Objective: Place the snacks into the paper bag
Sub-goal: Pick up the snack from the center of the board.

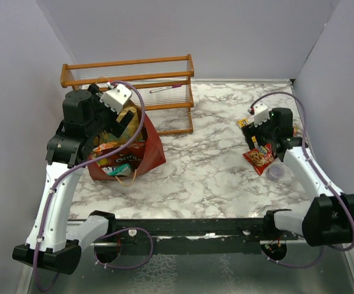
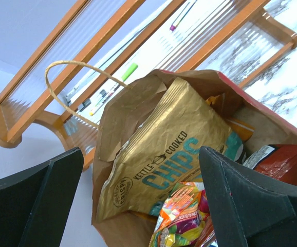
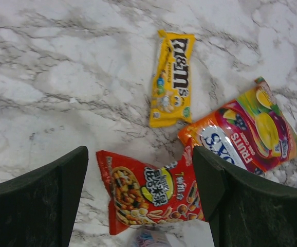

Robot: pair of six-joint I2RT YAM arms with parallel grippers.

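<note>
Right claw (image 3: pixel 143 198): jaws spread wide, nothing held. It hangs over the small red packet (image 3: pixel 148 193), which lies flat on the marble table (image 1: pixel 214 171) and sits between my two fingers in the wrist view. Just beyond it lies a yellow M&M's packet (image 3: pixel 171 77). An orange fruit-snack packet (image 3: pixel 246 128) lies beside the red packet; I cannot tell whether they touch. The purple cup (image 1: pixel 277 172) stands just beside the red packet on the near side.

Left claw (image 2: pixel 141 164): also wide open and empty, poised above the mouth of the paper bag (image 2: pixel 117 118). The bag stands at the table's left, in front of the wooden rack (image 1: pixel 128 76). It already holds a gold kettle chips bag (image 2: pixel 159 154) and several other packets.

Step in hand, as I judge it: picking up the red packet, one of three I count outside the bag.

Next move: lower straight down and close across the packet's middle. It is thin, flat foil, so my fingertips must reach the marble to pinch it. Keep off the cup and the fruit packet. Then carry it across; my left arm would need to clear the bag's mouth.
</note>
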